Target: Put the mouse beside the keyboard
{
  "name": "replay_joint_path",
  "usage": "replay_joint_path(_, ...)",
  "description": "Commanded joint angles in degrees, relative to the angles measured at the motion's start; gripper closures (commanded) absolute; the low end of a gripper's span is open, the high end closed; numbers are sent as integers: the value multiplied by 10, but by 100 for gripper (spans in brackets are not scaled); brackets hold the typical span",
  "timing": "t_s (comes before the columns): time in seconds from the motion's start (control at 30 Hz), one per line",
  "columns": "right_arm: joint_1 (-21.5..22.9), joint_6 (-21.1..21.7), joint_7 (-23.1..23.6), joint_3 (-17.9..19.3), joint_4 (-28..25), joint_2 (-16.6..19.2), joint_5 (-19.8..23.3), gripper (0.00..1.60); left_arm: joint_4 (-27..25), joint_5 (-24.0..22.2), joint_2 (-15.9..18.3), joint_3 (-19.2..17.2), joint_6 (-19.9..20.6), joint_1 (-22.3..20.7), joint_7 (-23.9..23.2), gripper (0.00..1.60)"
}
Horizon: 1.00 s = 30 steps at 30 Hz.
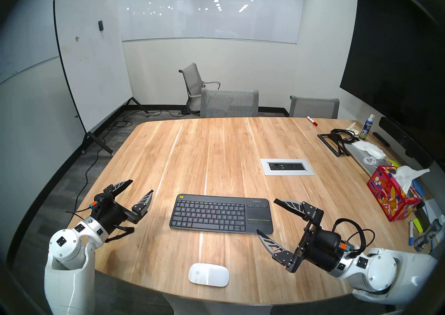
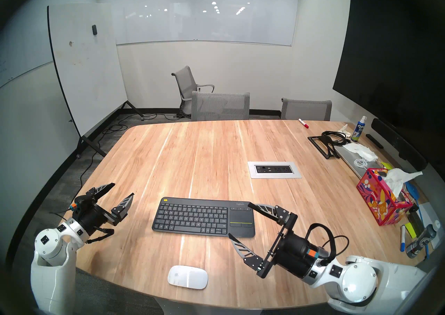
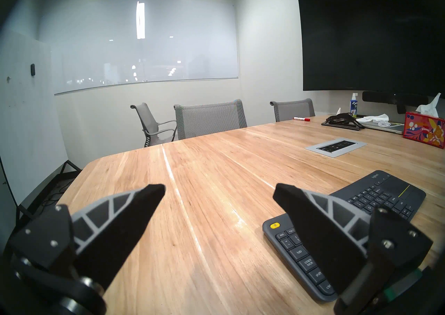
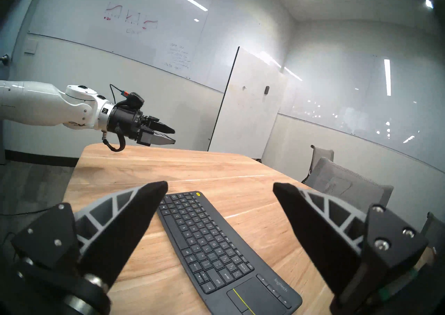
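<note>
Mouse (image 1: 208, 274) — clear of keyboard (image 1: 221, 213)

Both head views look down from above the table's (image 1: 216, 153) near edge toward the far wall, almost identical. The left wrist view sits low over the left side, facing forward; the right wrist view looks leftward. All four share the keyboard (image 1: 221, 213).
</note>
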Motion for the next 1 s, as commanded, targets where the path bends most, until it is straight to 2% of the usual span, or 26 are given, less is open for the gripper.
replay_joint_path(0.0, 0, -15, 21, 2, 2, 16, 21, 0, -9, 2, -1, 1, -2, 0, 2, 0)
replay_joint_path(0.23, -3, -19, 45, -5, 18, 28, 14, 0, -9, 2, -1, 1, -2, 0, 1, 0)
replay_joint_path(0.4, 21, -16, 72, -23, 29, 23, 13, 0, -9, 2, -1, 0, -2, 0, 1, 0)
replay_joint_path(0.77, 102, 27, 120, -68, 25, -21, 14, 0, -8, 1, -1, 0, -2, -1, 1, 0)
replay_joint_path(0.8, 99, 34, 126, -63, 22, -25, 15, 0, -8, 1, -1, 0, -2, -1, 1, 0)
replay_joint_path(0.83, 121, 48, 142, -78, 24, -34, 14, 0, -8, 1, -1, 0, -2, -1, 1, 0)
replay_joint_path(0.9, 122, 55, 149, -77, 24, -40, 13, 0, -8, 1, -1, 0, -2, -1, 1, 0)
replay_joint_path(0.93, 126, 69, 165, -75, 24, -55, 11, 0, -8, 1, -1, 0, -2, -1, 1, 0)
replay_joint_path(0.97, 143, 75, 169, -90, 28, -60, 8, 0, -8, 1, -1, 0, -2, -1, 1, 0)
